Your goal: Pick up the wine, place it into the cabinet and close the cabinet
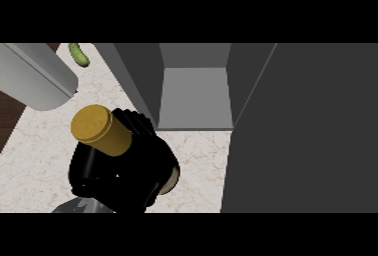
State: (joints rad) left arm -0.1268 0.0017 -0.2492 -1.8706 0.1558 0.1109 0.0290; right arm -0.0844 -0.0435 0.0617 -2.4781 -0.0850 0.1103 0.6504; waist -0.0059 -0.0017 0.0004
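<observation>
Hand (136, 172) low in the view, black, fingers curled round the wine (103, 131), lifted off the counter (199, 150) and tilted, yellow cap toward the upper left. Which hand, left or right, cannot be told, as only one shows. Carry step, judging by this: wine picked up, not yet in the cabinet (193, 97). Next calls for swinging the wine up and right into the grey opening just beyond, setting it on the floor inside, letting go, then pushing shut the dark door (310, 130) standing open at the right. Farther off, a pale grey cylinder (33, 75) at the upper left and a green cucumber (79, 55) beyond it. No label or writing legible anywhere.
</observation>
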